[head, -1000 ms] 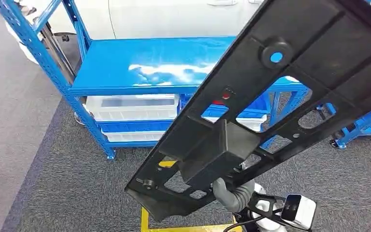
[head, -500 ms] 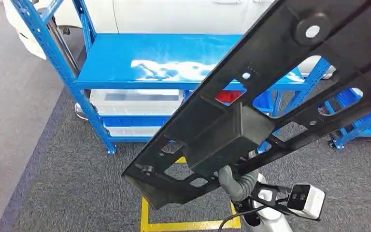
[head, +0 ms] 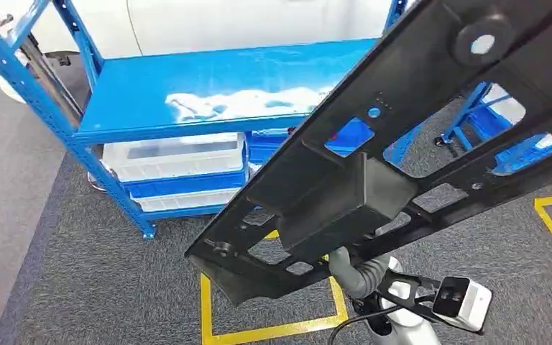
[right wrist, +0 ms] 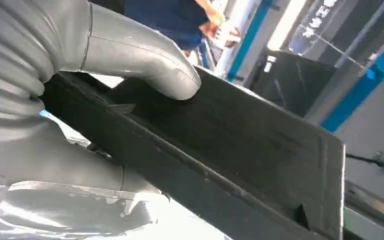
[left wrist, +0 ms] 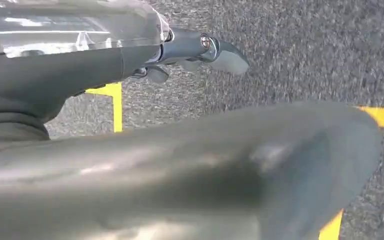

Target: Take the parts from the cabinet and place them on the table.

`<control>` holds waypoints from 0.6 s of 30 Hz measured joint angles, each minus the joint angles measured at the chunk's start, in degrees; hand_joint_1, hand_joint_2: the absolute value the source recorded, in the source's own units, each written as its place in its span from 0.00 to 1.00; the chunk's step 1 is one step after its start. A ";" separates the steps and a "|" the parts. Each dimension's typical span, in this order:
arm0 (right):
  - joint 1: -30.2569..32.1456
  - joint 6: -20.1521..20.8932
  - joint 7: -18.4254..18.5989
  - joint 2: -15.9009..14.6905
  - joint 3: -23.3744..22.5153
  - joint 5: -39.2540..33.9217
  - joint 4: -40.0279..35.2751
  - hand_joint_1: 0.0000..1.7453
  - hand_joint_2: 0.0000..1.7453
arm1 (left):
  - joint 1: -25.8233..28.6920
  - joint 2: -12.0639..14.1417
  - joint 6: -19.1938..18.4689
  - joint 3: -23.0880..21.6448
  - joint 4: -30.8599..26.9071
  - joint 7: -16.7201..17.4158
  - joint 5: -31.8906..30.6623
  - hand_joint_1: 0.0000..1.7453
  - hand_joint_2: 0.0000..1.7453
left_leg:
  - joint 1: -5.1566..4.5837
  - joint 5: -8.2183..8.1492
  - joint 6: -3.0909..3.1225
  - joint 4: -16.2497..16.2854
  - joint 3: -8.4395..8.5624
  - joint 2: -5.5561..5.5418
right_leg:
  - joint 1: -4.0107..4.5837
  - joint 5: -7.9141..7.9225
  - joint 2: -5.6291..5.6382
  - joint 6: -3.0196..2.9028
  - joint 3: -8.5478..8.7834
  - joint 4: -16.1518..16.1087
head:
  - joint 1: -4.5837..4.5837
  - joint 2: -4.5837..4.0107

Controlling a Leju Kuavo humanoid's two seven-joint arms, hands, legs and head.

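A long black plastic part (head: pixel 402 144) with cut-outs and a boxy middle section slants across the head view, from lower centre to upper right. My right hand (right wrist: pixel 85 75) grips it from below, and the right wrist view shows the thumb pressed on the part's dark edge (right wrist: pixel 240 150). In the head view the part hides that hand, with just its grey thumb and the thumb's ribbed base showing. My left hand (left wrist: pixel 200 50) hangs over the grey carpet and holds nothing, its fingers stretched out.
A blue metal rack (head: pixel 208 93) stands ahead, with white bins (head: pixel 176 158) on its lower shelves. A second blue rack (head: pixel 517 136) is at the right. Yellow tape (head: pixel 273 332) marks the grey carpet. A white car body stands behind the rack.
The whole picture has shifted: the rack now sits further left and the yellow tape at the right shows more, so the camera has moved. The part stays in my right hand.
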 joint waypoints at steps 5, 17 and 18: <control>0.06 -1.92 0.02 0.09 0.44 3.19 -1.29 1.00 1.00 | 0.35 0.02 1.33 0.39 -0.02 1.95 -0.52 0.00 0.00 | 0.09 -3.18 -0.07 11.72 -5.15 -1.36 | 0.25 0.20 3.52 -0.26 -0.24 0.26 | 0.00 0.00; 1.07 -3.85 0.00 0.17 -3.21 1.82 -5.64 1.00 1.00 | 0.38 1.88 5.44 0.81 -0.13 1.31 -1.09 0.00 0.00 | 0.41 3.73 2.45 -4.63 1.83 -1.56 | -0.09 -6.27 2.32 2.85 -7.44 13.45 | 0.00 0.00; 2.09 -3.91 0.00 0.17 -3.15 2.21 -6.38 1.00 1.00 | 0.48 2.03 5.73 0.85 -0.17 0.46 -1.01 0.00 0.00 | 0.40 3.67 2.47 -4.61 1.78 -0.86 | -0.29 -7.60 2.05 3.02 -9.42 17.53 | 0.00 0.00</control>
